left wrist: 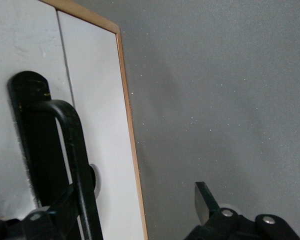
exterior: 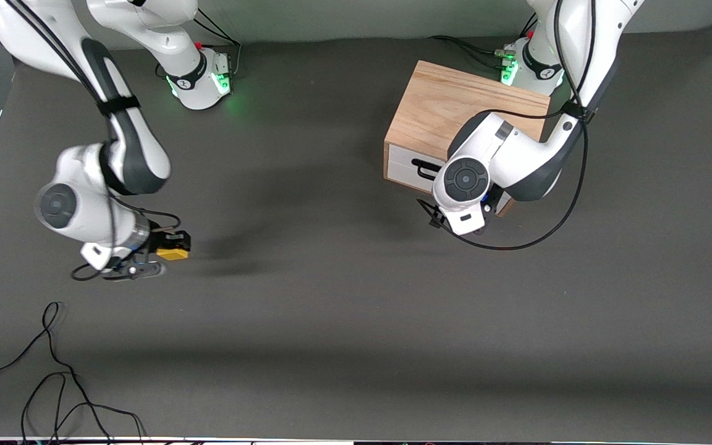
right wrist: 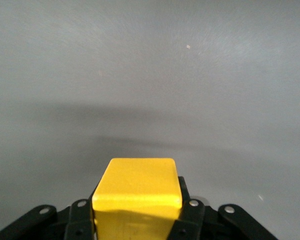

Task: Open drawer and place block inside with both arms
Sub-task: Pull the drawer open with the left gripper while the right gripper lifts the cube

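Toward the counter's edge at the right arm's end, right gripper has its fingers clamped on the block, which looks lifted well clear of the counter. Near the base-side corner at the left arm's end, left gripper sits at the drawer, fingers apart, one tucked under the handle. Drawer looks shut. Risks: fingers slip off the handle on the pull, or the whole cabinet drags instead of the drawer sliding; block arrives early. Left wrist hides half the front panel.
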`<move>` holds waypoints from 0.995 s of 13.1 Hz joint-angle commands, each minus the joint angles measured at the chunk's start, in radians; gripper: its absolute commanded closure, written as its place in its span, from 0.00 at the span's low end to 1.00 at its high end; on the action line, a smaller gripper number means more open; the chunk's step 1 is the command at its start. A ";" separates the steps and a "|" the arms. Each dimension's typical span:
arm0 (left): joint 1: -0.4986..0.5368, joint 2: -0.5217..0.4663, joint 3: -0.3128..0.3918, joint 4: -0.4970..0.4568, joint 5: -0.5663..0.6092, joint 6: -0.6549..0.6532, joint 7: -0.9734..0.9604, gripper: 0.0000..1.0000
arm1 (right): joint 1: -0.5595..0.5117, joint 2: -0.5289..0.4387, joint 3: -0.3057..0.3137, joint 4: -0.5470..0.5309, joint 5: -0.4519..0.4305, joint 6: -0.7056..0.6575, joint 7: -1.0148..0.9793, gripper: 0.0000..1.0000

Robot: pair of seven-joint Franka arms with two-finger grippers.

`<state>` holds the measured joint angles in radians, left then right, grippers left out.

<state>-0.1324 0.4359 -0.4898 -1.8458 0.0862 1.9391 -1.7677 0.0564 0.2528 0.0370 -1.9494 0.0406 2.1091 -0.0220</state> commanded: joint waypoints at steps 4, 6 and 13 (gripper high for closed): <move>-0.003 0.006 0.005 0.011 0.036 0.089 -0.026 0.00 | -0.001 -0.066 -0.012 0.331 0.021 -0.401 -0.010 1.00; -0.004 0.020 0.007 0.029 0.038 0.109 -0.026 0.00 | -0.004 -0.069 -0.014 0.421 0.019 -0.481 -0.010 1.00; -0.018 0.101 0.007 0.147 0.066 0.156 -0.027 0.00 | -0.003 -0.080 -0.080 0.535 0.021 -0.666 -0.030 1.00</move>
<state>-0.1325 0.4854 -0.4869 -1.7745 0.1167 2.0713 -1.7709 0.0529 0.1642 -0.0235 -1.4358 0.0415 1.4717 -0.0230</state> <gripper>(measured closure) 0.000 0.445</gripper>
